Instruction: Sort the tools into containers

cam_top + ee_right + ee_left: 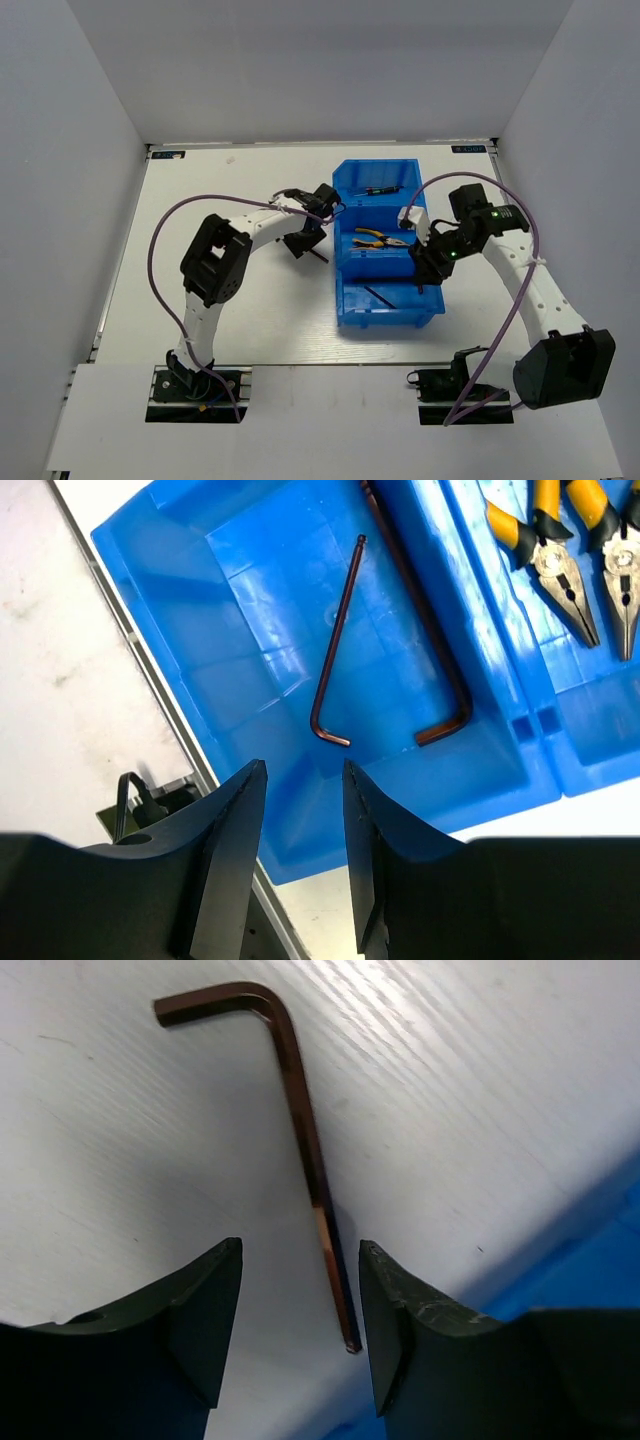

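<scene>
The left gripper [300,1265] hung low over the white, faintly grained tabletop [480,1080]. Its dark wedge-shaped fingers [200,1310] were spread wide, I judged so as to straddle what seemed the one tool not yet binned: a slim, brown-black L-shaped steel hex key [301,1090]. Its long shank lay flat between the fingers, close to the right-hand one, with the short bend out beyond the tips; nothing was pinched.

The right gripper [300,790] hovered with its fingers barely parted and empty above the nearest compartment of the glossy bright blue plastic bin [170,610]. Just beyond its tips two more dark hex keys [335,650] rested on the smooth floor, presumably grouped by kind. Farther off, right of those fingers, two yellow-and-black-handled pliers [555,555] lay in the middle compartment. The farthest compartment held thin screwdrivers [380,190].
</scene>
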You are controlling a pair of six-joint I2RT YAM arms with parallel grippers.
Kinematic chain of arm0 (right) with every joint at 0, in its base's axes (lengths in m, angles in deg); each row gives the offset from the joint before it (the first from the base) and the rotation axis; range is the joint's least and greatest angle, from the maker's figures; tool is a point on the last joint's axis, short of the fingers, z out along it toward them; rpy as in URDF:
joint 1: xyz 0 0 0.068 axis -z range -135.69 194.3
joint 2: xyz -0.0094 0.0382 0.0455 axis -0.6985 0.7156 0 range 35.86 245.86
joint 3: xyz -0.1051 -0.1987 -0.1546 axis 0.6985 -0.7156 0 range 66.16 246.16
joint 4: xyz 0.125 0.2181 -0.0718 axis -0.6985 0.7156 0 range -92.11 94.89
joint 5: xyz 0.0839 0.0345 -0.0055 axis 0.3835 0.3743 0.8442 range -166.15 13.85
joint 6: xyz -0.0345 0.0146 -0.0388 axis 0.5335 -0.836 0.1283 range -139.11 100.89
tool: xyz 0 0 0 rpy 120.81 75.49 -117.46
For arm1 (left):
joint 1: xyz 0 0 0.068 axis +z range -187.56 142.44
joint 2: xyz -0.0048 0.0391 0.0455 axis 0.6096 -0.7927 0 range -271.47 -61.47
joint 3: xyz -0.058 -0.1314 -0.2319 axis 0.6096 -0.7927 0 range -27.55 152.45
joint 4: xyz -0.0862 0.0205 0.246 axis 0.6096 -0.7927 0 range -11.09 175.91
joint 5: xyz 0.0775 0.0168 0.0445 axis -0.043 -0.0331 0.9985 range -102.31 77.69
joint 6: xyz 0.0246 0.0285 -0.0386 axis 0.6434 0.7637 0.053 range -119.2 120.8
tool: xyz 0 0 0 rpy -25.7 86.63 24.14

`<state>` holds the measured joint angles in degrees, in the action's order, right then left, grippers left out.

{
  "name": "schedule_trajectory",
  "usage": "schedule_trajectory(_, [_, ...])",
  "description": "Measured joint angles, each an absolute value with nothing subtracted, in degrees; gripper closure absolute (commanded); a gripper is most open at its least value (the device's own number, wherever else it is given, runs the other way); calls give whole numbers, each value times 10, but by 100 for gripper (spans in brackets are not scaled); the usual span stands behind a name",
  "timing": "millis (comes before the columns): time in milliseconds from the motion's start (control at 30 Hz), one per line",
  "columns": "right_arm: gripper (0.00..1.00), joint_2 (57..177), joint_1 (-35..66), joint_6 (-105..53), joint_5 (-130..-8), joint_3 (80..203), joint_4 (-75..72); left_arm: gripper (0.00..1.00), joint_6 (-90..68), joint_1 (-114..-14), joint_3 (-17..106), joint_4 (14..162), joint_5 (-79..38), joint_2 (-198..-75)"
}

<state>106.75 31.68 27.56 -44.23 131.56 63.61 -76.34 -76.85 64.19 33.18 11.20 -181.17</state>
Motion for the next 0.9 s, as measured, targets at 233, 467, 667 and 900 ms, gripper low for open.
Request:
schedule_trajectory(233, [58, 1051, 344, 275, -422, 1300, 634, 44, -766, -751, 642, 319, 110, -1830])
schedule_trajectory(467, [58, 1050, 361, 275, -399, 1300, 636, 66, -763, -744, 642, 316, 108, -1831])
schedule_trajectory(667, [58, 1049, 369, 275, -381, 1300, 639, 91, -760, -741, 619, 328, 107, -1821])
schedule_trajectory(900, [49, 1049, 375, 274, -363, 1301, 641, 100, -722, -741, 550, 393, 108, -1775])
